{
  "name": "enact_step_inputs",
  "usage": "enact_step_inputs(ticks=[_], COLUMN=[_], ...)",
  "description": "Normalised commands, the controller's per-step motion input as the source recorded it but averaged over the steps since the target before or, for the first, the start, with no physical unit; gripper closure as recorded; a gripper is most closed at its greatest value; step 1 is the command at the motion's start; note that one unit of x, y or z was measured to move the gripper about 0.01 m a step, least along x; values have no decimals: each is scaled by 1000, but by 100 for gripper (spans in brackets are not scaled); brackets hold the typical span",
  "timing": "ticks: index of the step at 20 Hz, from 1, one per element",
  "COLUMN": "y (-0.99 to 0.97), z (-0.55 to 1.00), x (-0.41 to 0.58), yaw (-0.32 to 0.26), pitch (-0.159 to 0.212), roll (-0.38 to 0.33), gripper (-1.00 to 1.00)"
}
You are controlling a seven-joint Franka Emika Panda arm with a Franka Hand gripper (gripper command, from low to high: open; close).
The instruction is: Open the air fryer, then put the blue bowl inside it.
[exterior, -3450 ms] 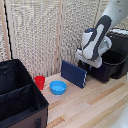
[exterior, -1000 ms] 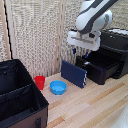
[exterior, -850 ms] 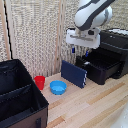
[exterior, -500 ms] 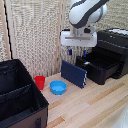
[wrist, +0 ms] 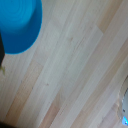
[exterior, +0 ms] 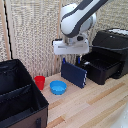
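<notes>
Hovering above the wooden table (exterior: 95,102), gripper (exterior: 71,60) up near the navy panel (exterior: 74,74), fingers spread wide open. Blue bowl (exterior: 58,87) lower, toward exterior view's left, apart from it, just beside red cup (exterior: 39,82). Air fryer (exterior: 107,60) drawer pulled out at right. Black bin (exterior: 20,102) crowding left; bare wood in front.
</notes>
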Motion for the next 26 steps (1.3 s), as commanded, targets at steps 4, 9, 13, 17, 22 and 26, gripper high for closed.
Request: enact_step_inputs(ticks=[4,9,13,17,22,26], y=[177,222,226,186,88,5], z=[-448,-446,-357,-200,-326,-433], x=[294,235,39,-131,-32,51], yaw=[149,96,46,20,57,92], pitch=[0,10,48,71,13,-24], roll=[0,0,-60,-161,-158,-158], gripper=[-100,-100,-100,-100,-100,-100])
